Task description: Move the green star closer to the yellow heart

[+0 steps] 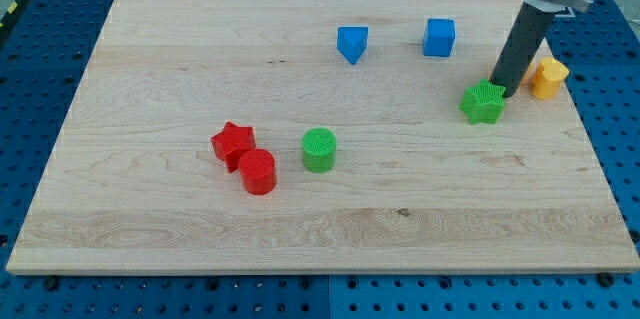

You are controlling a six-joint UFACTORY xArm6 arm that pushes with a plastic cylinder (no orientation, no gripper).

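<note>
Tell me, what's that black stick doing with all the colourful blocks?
That stick is my pushing rod. My tip is right beside the green star, at its upper right, between the star and a yellow block at the view's right. I'm meant to bring the star closer to the yellow heart. The other blocks on the wooden board sit untouched.

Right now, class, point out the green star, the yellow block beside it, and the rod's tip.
green star [483, 103], camera view, on its ribbed top face.
yellow block [549, 78], camera view, on its top; shape unclear, partly hidden by the rod.
my tip [504, 90], camera view, rod's lower end, touching the star's upper-right edge.
</note>
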